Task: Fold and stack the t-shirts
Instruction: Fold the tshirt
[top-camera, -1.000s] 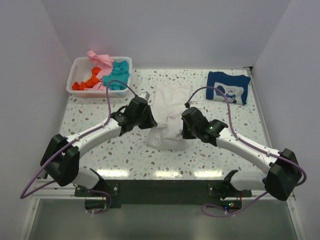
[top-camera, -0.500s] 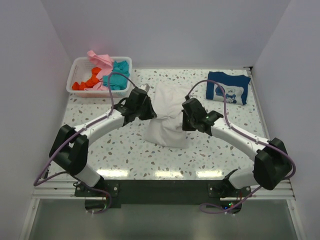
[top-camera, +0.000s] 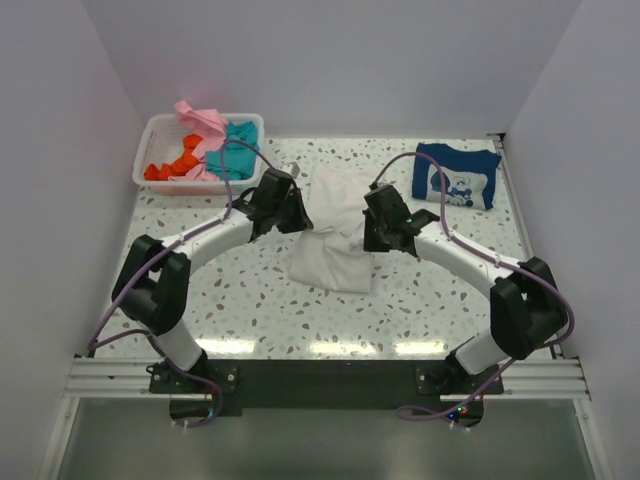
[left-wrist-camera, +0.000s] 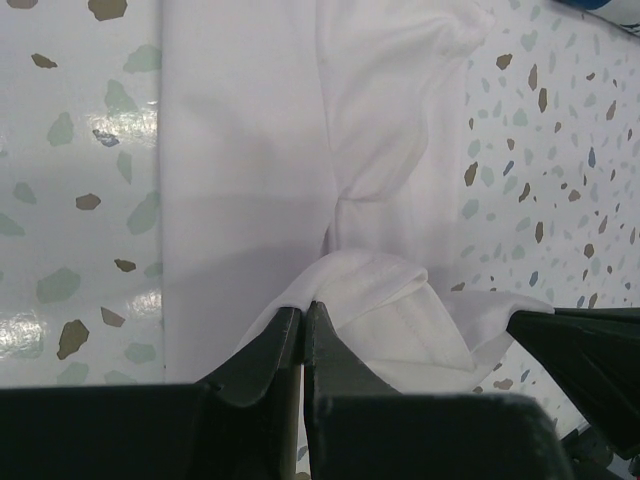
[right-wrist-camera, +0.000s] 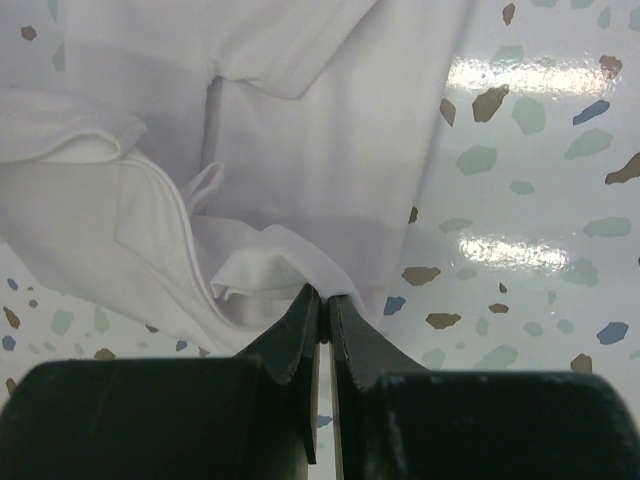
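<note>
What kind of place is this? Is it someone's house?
Probably a robot test booth, not a house. Plain white walls box in a speckled table, and a left arm and right arm bolted at its near edge hold a white t-shirt.

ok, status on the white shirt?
Left gripper shut on white t-shirt, one side. Right gripper shut on the other side. Cloth bunched, fold not done. Nothing in the way.

worktop (top-camera: 250, 310): speckled terrazzo, glossy | centre: white t-shirt (top-camera: 335, 262), crumpled, partly folded over | far-right corner: navy t-shirt (top-camera: 456, 176), folded flat | far-left corner: white slotted basket (top-camera: 150, 138)
</note>
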